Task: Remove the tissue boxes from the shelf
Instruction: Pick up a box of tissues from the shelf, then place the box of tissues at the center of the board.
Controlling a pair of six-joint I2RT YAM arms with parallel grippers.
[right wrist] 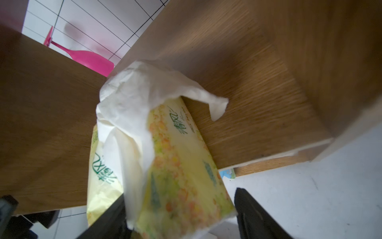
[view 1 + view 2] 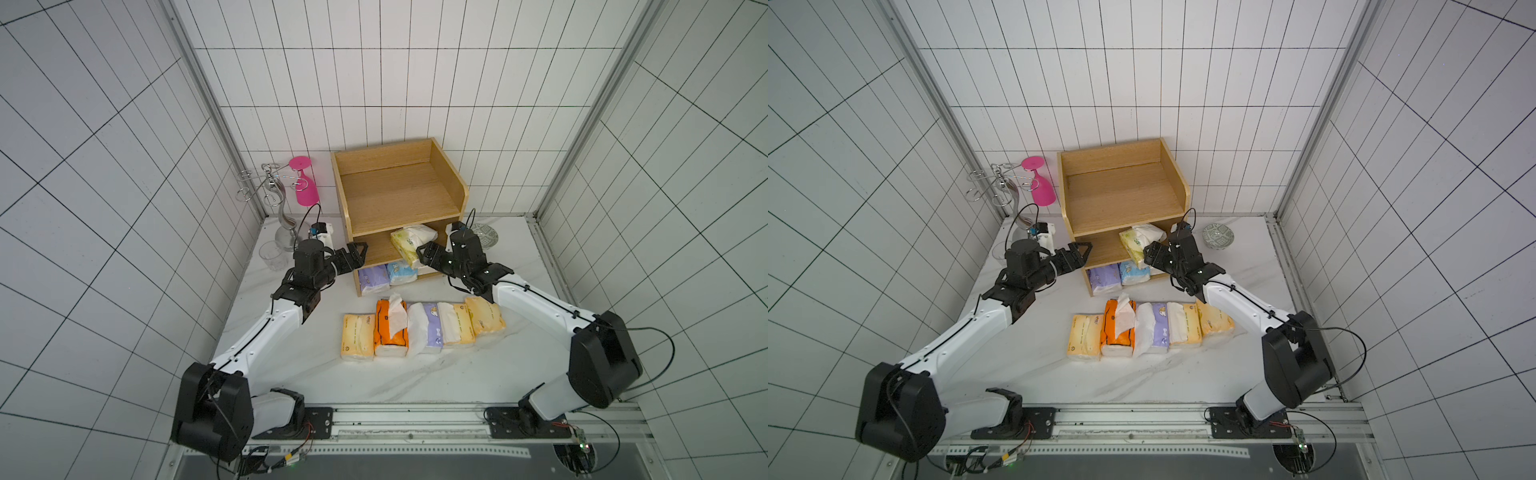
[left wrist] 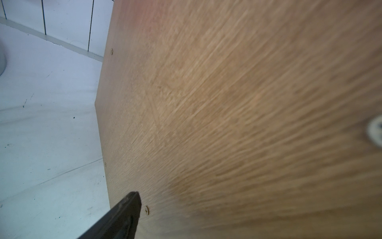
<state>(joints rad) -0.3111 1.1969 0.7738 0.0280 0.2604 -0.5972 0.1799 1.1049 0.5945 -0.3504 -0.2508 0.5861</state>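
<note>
Top views first: in both, the right gripper (image 2: pixel 423 254) (image 2: pixel 1148 257) pinches the near end of a yellow-green tissue pack (image 2: pixel 405 243) (image 2: pixel 1133 245). The pack sticks out, tilted, from the middle tier of the shelf (image 2: pixel 451 183) (image 2: pixel 1173 174), and its far end lies beyond the fingertips on the board. Just below those jaws, in the bottom tier, a purple pack (image 2: pixel 374 280) (image 2: pixel 1105 279) and a light blue pack (image 2: pixel 401 273) (image 2: pixel 1133 272) stand side by side. Behind the jaws, toward the arm bases, a row of five packs (image 2: pixel 432 332) (image 2: pixel 1160 332) lies on the table (image 2: pixel 415 382) (image 2: pixel 1142 382), each touching the next. The left gripper (image 2: pixel 360 252) (image 2: pixel 1080 252) hangs just beside the shelf's outer side panel at middle-tier height. Its jaws are spread wide.

Left wrist view: one dark finger (image 3: pixel 128 215) shows close against the wooden side panel (image 3: pixel 227 103). I cannot tell whether it touches the panel. The second finger is out of the picture, so the jaw state is unclear from this view alone.

Right wrist view: the yellow-green pack (image 1: pixel 182 175) sits clamped between the two dark fingers (image 1: pixel 252 213). A loose white tissue (image 1: pixel 144 93) spills from its top ahead of the jaws. The middle board (image 1: pixel 258 103) lies under the pack's far end, and a pink glass (image 1: pixel 86 58) shows beyond the shelf.
</note>
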